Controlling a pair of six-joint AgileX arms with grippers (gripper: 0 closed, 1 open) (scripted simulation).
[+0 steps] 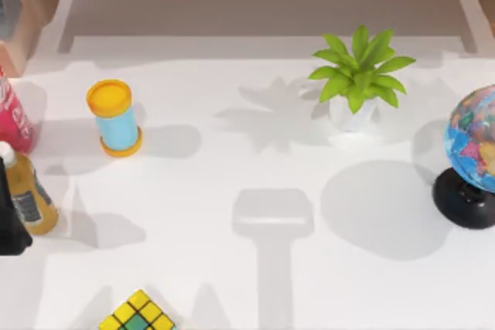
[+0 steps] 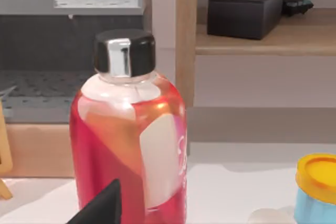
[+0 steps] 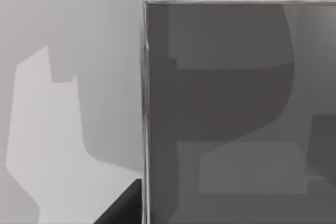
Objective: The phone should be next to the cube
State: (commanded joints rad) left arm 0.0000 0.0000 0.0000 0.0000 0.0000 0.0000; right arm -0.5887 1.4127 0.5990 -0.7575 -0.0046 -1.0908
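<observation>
Yellow-and-green puzzle cube [image 1: 138, 314] sits at the white counter's [image 1: 232, 284] near edge, left of centre. Left arm's dark claw [image 1: 9, 218] is at the left edge beside an amber bottle [image 1: 29, 197] and red bottle [image 2: 131, 145]; claw opening cannot be determined

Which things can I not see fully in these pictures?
- Cube: top view, cut by the bottom edge.
- Globe: top view, cut by the right edge.
- Red bottle: top view, cut by the left edge; its base is cut off in the left wrist view.
- Yellow-capped blue cylinder: left wrist view, cut by the corner.
</observation>
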